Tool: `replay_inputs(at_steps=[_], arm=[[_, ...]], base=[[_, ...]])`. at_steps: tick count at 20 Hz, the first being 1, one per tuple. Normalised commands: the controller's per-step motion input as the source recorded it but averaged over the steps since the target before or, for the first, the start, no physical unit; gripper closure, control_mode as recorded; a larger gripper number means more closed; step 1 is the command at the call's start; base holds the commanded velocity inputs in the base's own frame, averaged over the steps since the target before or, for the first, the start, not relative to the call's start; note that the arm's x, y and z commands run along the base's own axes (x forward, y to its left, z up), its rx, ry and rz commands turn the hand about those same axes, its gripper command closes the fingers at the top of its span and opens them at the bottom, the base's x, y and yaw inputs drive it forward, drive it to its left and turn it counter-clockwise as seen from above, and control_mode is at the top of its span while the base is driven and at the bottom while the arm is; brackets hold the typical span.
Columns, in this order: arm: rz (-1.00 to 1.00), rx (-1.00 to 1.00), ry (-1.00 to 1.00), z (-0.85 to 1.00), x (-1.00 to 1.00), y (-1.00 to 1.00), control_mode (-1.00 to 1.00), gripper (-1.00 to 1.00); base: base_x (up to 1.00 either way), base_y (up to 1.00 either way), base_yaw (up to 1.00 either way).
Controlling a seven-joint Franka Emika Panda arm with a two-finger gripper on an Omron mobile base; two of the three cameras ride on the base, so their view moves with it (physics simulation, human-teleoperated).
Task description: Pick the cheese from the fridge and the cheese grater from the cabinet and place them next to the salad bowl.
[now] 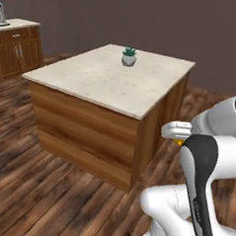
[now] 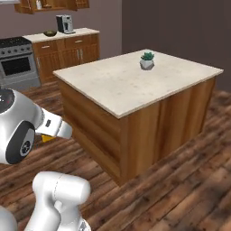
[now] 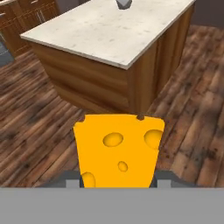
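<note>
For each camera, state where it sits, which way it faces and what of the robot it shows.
Left base view: behind the arm's left, facing the island; arm at lower right.
Right base view: behind its right, facing the same island, stove beyond; arm at lower left.
Hand view: on the hand, facing the island over the cheese in the shut gripper.
All share the island and its potted plant.

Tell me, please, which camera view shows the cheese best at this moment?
The hand view: the cheese appears there large and close, an orange-yellow wedge with holes, held in the gripper in front of the kitchen island. The left base view shows just a small orange bit below the hand; the right base view likewise.
</note>
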Motion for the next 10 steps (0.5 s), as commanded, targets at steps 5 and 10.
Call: replay_inputs(at_steps=[5, 10], arm=[[0.0, 0.0, 0.0, 0.0, 0.0, 0.0, 1.0, 1.0], [0.0, 0.0, 0.0, 0.0, 0.0, 0.0, 1.0, 1.0]], base=[[0.2, 0.02, 0.56], [0.41, 0.04, 0.44]])
